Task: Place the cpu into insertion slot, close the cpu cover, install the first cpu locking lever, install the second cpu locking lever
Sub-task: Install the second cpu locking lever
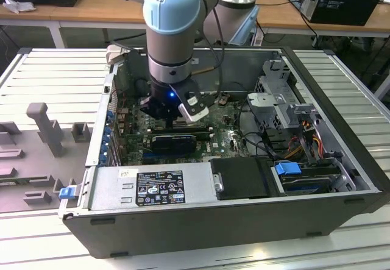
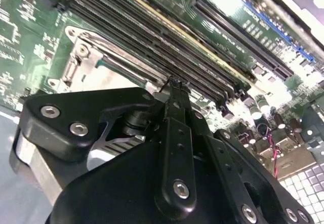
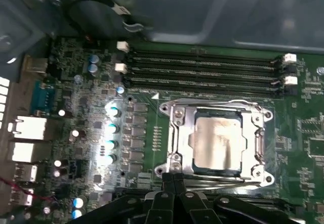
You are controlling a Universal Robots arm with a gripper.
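Black metal claw [image 3: 174, 181] fingers were pressed together, gripping nothing, at the edge of the silvery square cpu cover [image 3: 177, 133] framing the pale cpu [image 3: 217, 143].

I see the cpu [image 3: 216, 142] with a dull pale metal face, the cpu cover [image 3: 177, 133] in shiny bare metal, and my claw [image 2: 174, 90] in matt black.

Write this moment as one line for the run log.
cpu: in slot | cover: down over it | gripper: jaws shut, empty, at the cover's edge | board: inside open case
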